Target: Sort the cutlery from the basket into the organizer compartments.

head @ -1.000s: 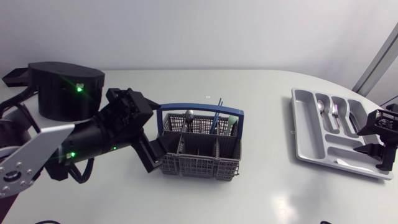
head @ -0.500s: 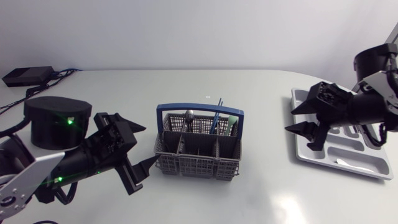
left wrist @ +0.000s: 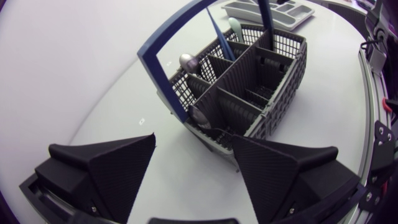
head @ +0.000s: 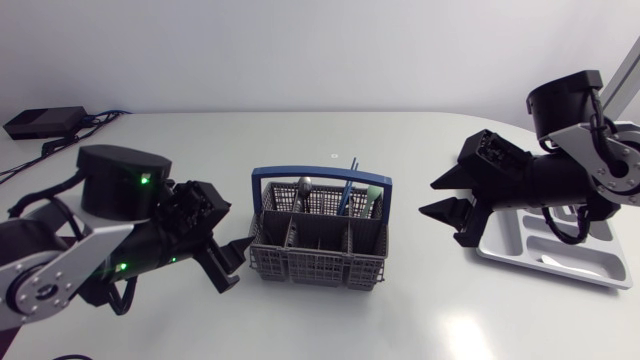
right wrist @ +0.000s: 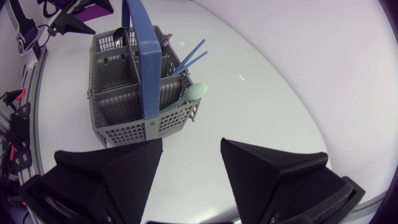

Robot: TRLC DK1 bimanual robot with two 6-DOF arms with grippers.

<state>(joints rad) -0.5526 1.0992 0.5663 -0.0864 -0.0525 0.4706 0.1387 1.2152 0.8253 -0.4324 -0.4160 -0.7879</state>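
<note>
The left arm (head: 70,265) enters from the left side edge of the head view, its black forearm angled inward and low over the table. Green indicator lights (head: 145,180) are lit on its joints. The left gripper (head: 235,266) points toward the middle, with both wedge-shaped fingers spread apart. The right arm (head: 580,150) enters from the right side edge, its black wrist extended toward the middle. The right gripper (head: 428,200) is likewise spread wide, fingertips well apart.
</note>
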